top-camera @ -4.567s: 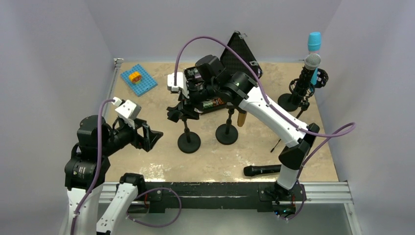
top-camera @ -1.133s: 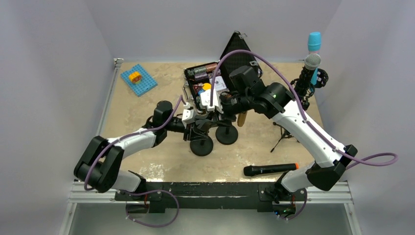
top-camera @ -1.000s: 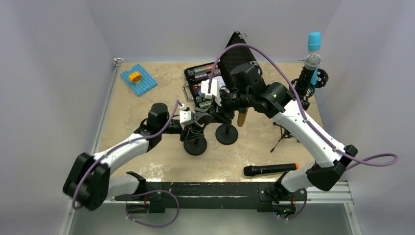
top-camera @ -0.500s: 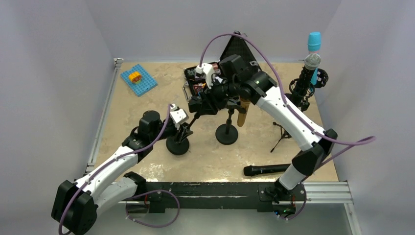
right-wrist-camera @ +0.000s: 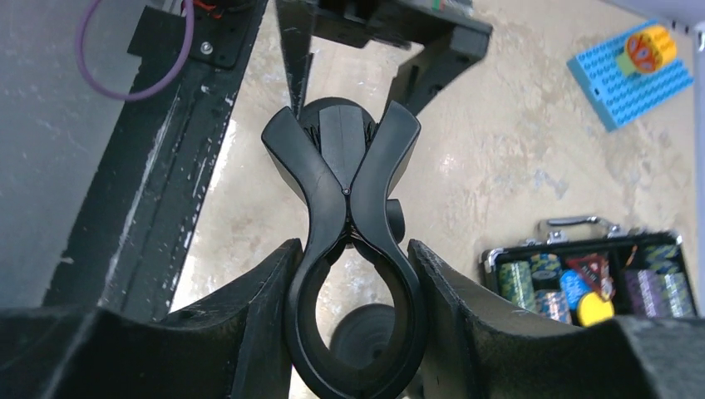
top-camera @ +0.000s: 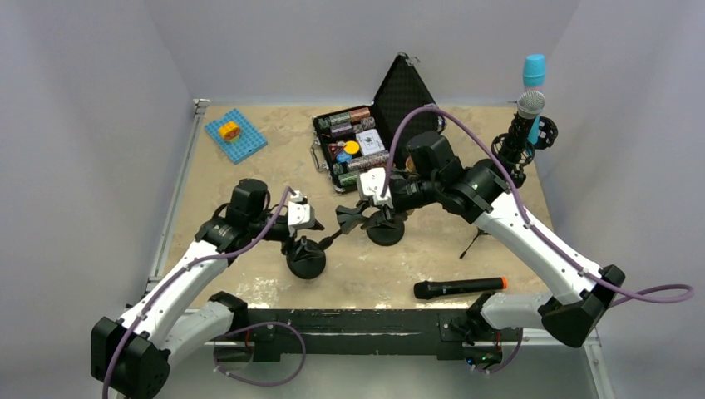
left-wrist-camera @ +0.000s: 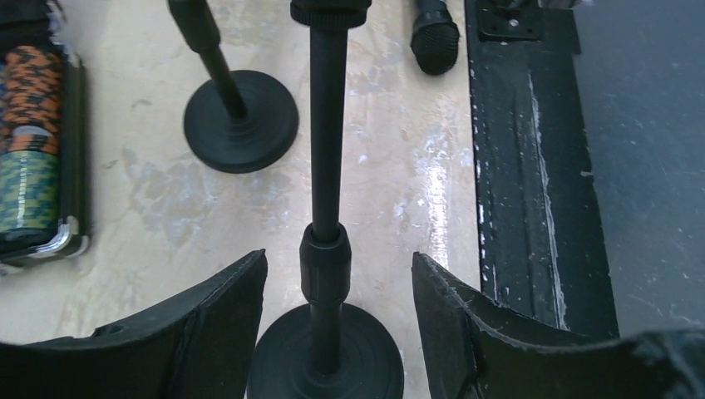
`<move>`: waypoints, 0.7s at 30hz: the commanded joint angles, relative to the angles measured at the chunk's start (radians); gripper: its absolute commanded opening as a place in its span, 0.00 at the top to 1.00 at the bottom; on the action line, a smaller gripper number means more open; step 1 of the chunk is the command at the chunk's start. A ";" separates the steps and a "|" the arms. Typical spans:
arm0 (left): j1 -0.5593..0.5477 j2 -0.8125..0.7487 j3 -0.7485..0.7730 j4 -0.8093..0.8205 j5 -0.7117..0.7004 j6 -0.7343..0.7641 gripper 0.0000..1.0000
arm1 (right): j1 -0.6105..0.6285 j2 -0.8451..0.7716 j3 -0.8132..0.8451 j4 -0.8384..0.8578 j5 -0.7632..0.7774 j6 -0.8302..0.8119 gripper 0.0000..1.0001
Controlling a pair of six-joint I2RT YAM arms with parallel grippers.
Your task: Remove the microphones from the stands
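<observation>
While the left gripper (left-wrist-camera: pixel 337 259) straddles the tilted stand (left-wrist-camera: pixel 327 150) low down, fingers spread and touching nothing, apparently ready to steady it, the right gripper (right-wrist-camera: pixel 351 246) squeezes the stand's clip (right-wrist-camera: pixel 341 150), whose ring is empty. A black microphone (top-camera: pixel 460 288) lies on the table (top-camera: pixel 249 179) near the front rail (top-camera: pixel 374 320), apart from both arms. At far right, a silver-headed microphone (top-camera: pixel 530 104) stands in a second stand (top-camera: pixel 499 170), possibly the one to remove.

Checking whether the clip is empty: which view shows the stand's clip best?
Right wrist: the clip fills the frame, gripped by the right end effector, ring empty. Top external shows it small and dark; left wrist shows only the stand's pole.
</observation>
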 commanded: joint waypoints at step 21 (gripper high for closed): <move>-0.084 0.039 -0.170 0.615 -0.354 -0.206 1.00 | 0.027 0.176 0.305 -0.038 0.362 0.726 1.00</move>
